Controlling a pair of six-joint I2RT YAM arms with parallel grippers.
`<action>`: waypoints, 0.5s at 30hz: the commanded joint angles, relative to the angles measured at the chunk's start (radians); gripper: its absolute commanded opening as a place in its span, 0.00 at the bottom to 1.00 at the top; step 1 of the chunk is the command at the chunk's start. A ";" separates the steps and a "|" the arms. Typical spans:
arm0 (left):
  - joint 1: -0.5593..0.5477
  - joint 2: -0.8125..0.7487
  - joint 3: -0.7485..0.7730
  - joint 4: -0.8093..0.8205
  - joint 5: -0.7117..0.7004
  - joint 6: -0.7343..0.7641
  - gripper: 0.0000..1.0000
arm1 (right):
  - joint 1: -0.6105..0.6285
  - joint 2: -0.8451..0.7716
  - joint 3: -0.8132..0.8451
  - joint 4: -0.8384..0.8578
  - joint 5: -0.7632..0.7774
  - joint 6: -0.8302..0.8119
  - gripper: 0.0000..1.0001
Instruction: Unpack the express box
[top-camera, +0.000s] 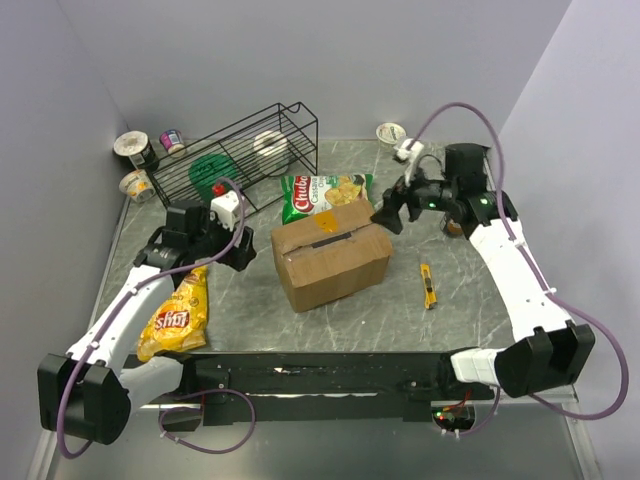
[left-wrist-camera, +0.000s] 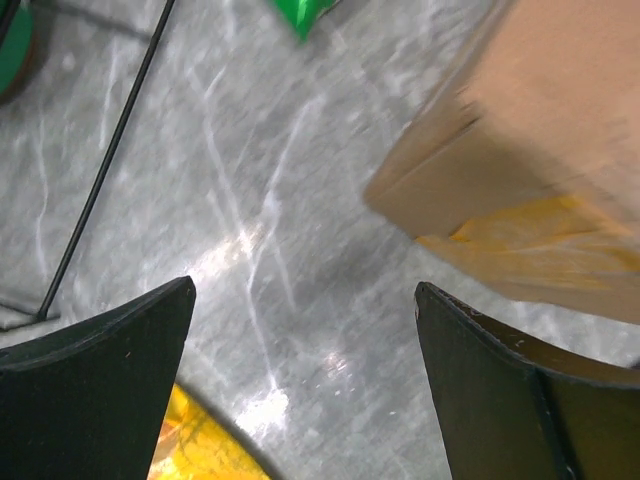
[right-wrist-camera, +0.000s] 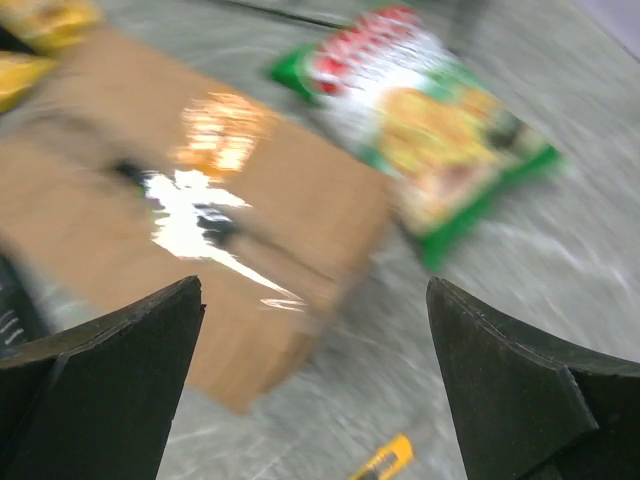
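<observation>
The express box, brown cardboard with its top flaps down and an orange sticker near the back edge, stands mid-table. My left gripper is open and empty just left of the box, low over the table. The left wrist view shows the gripper and a box corner ahead on the right. My right gripper is open and empty, raised off the box's back right corner. The right wrist view shows the gripper above the blurred box.
A green chip bag lies behind the box, a yellow chip bag at the front left. A yellow box cutter lies right of the box. A black wire rack and cups stand at the back left, another cup at the back right.
</observation>
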 joint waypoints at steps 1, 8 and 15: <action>0.005 0.009 0.132 0.029 0.142 0.007 0.96 | 0.121 0.064 0.115 -0.216 -0.231 -0.172 0.98; -0.024 0.203 0.368 0.086 0.324 -0.052 0.96 | 0.236 0.133 0.097 -0.236 -0.143 -0.321 0.97; -0.144 0.320 0.494 -0.003 0.280 0.072 0.96 | 0.289 0.137 -0.010 -0.264 -0.026 -0.432 0.89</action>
